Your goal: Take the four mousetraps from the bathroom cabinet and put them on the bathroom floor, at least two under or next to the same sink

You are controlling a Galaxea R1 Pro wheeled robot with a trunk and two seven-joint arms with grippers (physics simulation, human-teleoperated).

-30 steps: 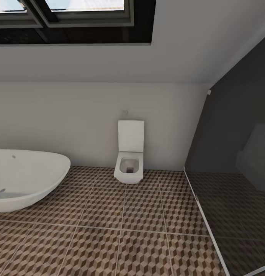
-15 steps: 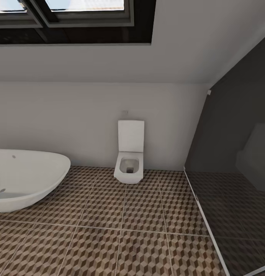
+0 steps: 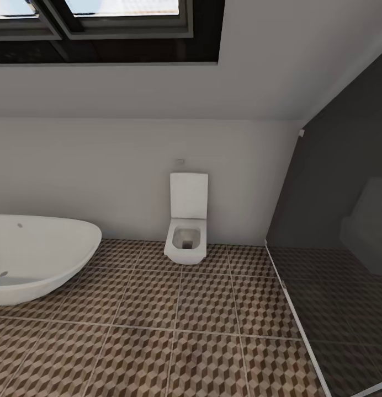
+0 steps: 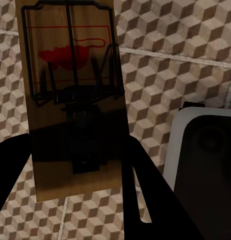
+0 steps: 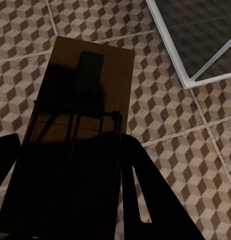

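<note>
Currently you face bathroom floor [image 3: 185, 331], tub [image 3: 36, 256], toilet [image 3: 186, 231]. Left gripper [image 4: 75, 200] grasps one mousetrap [image 4: 70, 95] between its fingers; right gripper [image 5: 70, 200] clamps another mousetrap [image 5: 80, 115]. Turn toward the sink, lower each flat, then release.

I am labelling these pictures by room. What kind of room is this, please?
A bathroom, most likely: a white bathtub, a square white toilet against the wall, and a glass partition, perhaps a shower, on cube-patterned floor.

The bathtub [image 3: 36, 259] sits at the frame's left on the bathroom floor [image 3: 174, 342]; the toilet [image 3: 186, 220] stands centre against the back wall, a glass partition [image 3: 345, 231] at right.
</note>
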